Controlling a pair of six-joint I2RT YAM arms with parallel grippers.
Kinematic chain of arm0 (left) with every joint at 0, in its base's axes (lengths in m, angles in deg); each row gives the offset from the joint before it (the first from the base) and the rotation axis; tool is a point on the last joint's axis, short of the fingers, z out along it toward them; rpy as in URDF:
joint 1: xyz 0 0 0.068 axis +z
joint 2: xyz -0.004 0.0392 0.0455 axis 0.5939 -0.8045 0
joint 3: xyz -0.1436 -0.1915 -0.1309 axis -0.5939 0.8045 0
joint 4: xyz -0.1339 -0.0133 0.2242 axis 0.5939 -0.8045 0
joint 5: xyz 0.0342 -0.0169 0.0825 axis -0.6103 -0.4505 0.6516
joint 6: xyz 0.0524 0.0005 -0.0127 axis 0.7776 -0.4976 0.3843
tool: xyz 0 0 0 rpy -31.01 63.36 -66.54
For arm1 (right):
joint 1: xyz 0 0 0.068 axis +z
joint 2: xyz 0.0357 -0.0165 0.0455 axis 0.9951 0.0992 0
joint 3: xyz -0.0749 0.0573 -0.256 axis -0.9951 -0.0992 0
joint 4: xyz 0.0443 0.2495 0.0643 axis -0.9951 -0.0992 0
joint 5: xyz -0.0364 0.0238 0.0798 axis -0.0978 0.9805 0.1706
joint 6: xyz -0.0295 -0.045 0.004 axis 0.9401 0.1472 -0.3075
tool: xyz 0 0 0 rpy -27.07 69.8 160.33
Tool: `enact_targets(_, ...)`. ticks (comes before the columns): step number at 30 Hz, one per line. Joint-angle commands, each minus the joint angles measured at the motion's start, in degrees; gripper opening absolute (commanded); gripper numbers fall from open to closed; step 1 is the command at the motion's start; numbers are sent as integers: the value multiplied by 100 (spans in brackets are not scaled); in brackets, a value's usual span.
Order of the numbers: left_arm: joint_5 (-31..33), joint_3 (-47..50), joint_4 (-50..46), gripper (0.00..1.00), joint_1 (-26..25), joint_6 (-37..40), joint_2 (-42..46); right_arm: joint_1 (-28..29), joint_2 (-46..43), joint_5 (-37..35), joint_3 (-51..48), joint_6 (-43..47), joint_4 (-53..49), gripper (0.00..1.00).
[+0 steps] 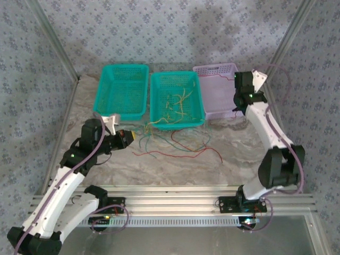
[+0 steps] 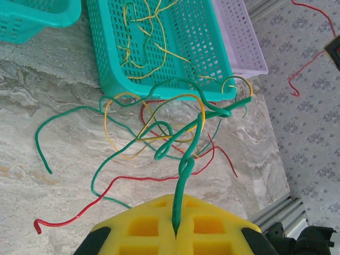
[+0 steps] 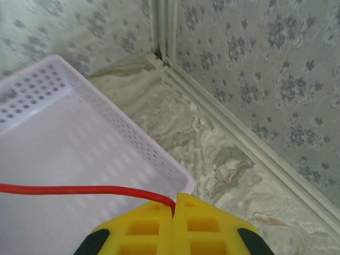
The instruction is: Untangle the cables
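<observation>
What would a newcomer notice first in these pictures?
A tangle of red, green and yellow cables sprawls on the table before the middle teal basket. The left pincer is shut on a green cable. The right pincer grips a red cable that runs across the lilac basket.

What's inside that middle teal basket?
Inside the teal basket, loose yellow cables lie tangled on its mesh floor. Anything beneath the tangle is covered.

Looking into a robotics lab work cell
Patterned fabric walls (image 1: 159, 32) are enclosing a marble-look table (image 1: 175, 171), and aluminium rails (image 1: 175, 203) are carrying two bolted robot arms (image 1: 268, 127).
</observation>
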Motion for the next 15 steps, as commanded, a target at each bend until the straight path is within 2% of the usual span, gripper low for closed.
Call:
enact_targets(1,-125,-55,253,0,-74,-54,39,-95,825,-89,780,-178,-625,0)
enact_targets(15,-26,39,444,0,-278,-181,-95,3,3473,-226,3090,187,-1329,0)
